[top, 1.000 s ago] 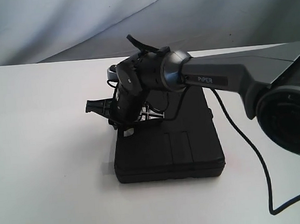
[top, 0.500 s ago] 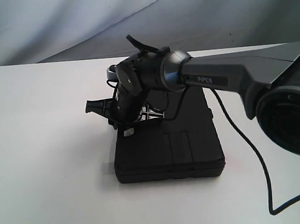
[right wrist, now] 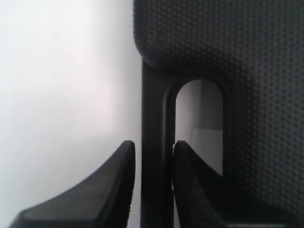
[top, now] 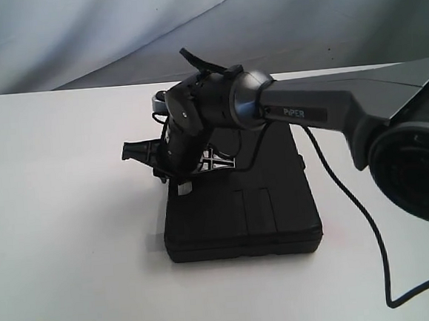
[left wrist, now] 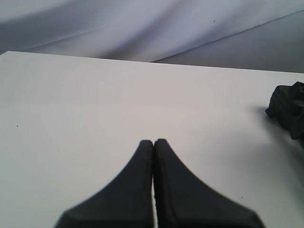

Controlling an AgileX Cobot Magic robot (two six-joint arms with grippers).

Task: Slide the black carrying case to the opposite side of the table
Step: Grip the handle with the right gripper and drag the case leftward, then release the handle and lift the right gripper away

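The black carrying case lies flat on the white table, near the middle. My right gripper reaches across to the middle of the case's left side, where the handle is. In the right wrist view the right gripper straddles the slim handle bar of the dimpled case. One finger presses on the bar; a thin sliver of light shows at the other. My left gripper is shut on nothing, high over bare table, and is out of the exterior view.
A black cable trails from the right arm over the table to the right of the case. A grey cloth backdrop hangs behind the table's far edge. Part of a black arm shows at the edge of the left wrist view.
The right arm's wrist has hardly moved. The case sits almost where it was.
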